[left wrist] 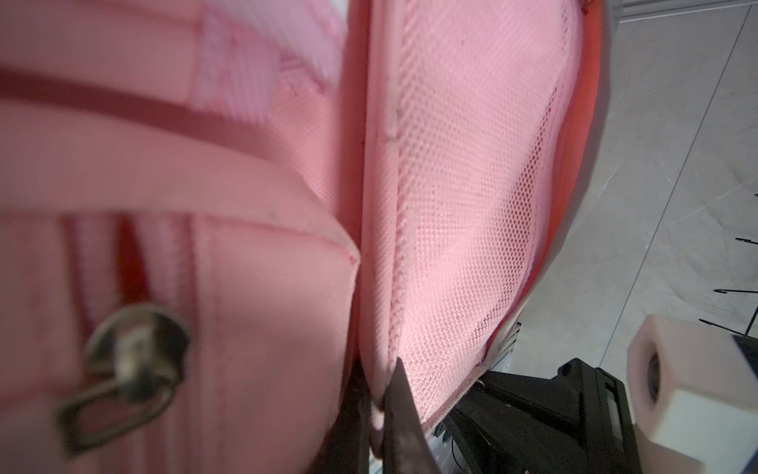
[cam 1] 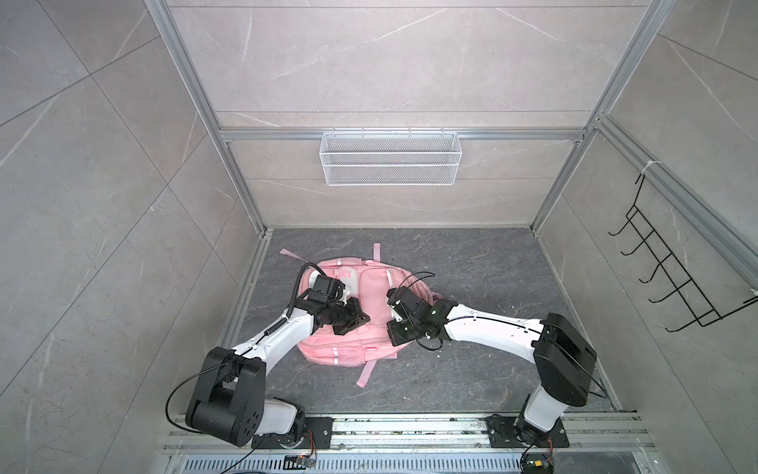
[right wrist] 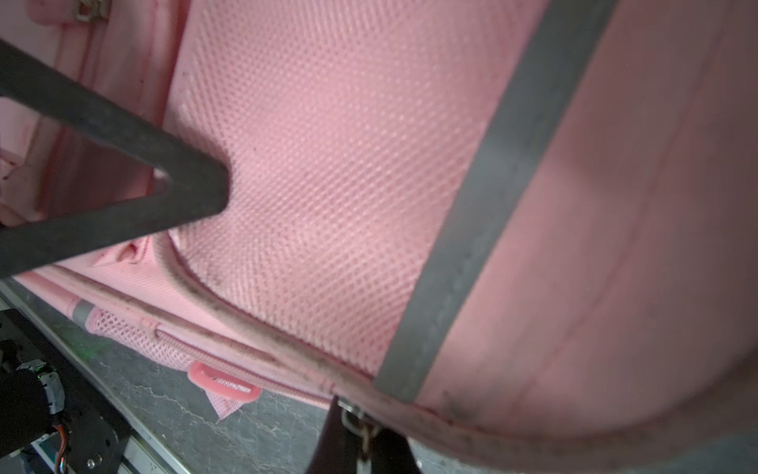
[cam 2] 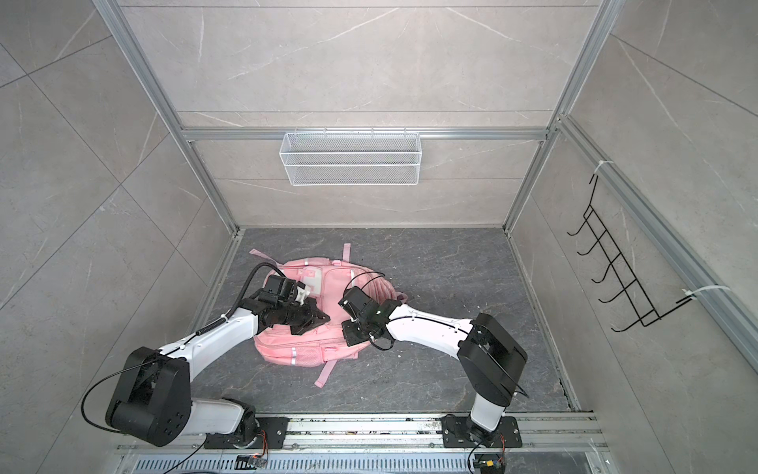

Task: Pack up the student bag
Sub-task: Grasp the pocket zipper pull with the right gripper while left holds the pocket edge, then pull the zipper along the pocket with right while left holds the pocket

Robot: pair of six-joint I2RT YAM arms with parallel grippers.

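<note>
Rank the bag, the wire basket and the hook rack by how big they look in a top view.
1. bag: the broadest solid patch.
2 and 3, unranked: basket and rack. The rack stretches longer, but it is thin wire on a side wall that may be nearer the camera.

zip pull point(left wrist: 127, 369): blurred | student bag point(left wrist: 471, 164): cut off by both wrist views' edges
</note>
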